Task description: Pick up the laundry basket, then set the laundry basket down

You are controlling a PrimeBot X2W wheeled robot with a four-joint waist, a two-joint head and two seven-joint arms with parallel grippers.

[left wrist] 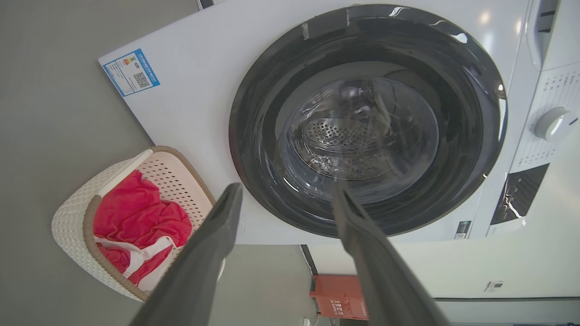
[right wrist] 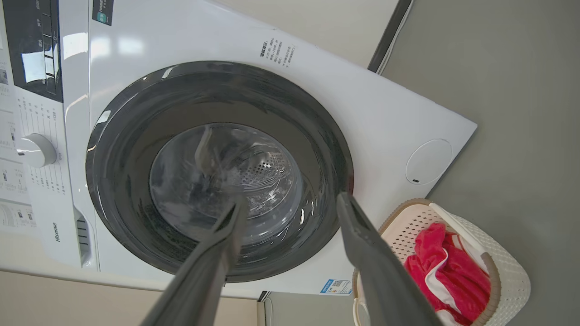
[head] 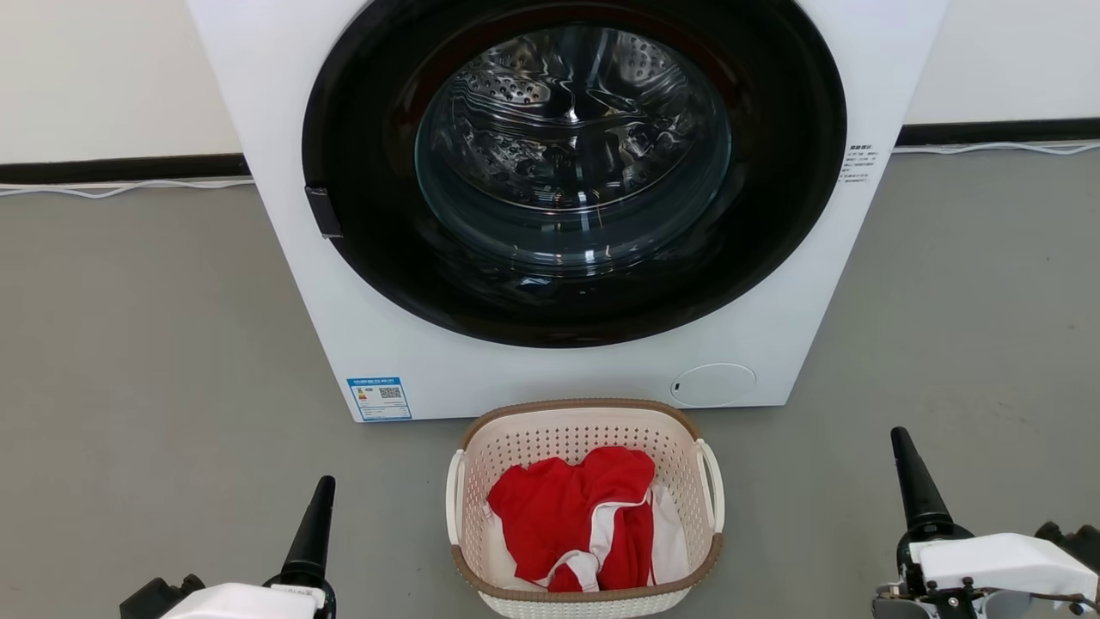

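Note:
The laundry basket (head: 550, 440), cream-white and perforated with a brown rim and white side handles, stands on the grey floor just in front of the washer. A red and white garment (head: 559, 511) lies in it. My left gripper (left wrist: 285, 190) is open and holds nothing; one of its dark fingers (head: 311, 533) rises left of the basket, apart from it. My right gripper (right wrist: 290, 201) is open and holds nothing too, with a finger (head: 915, 486) well to the right of the basket. The basket (left wrist: 72, 217) sits at the left wrist view's lower left, and the basket (right wrist: 514, 271) at the right wrist view's lower right.
A white front-loading washer (head: 412, 344) with its round dark glass door (head: 571, 146) shut stands right behind the basket. A white cable (head: 112, 187) runs along the baseboard. An orange box (left wrist: 340, 296) sits by the wall beside the washer. Grey floor spreads on both sides.

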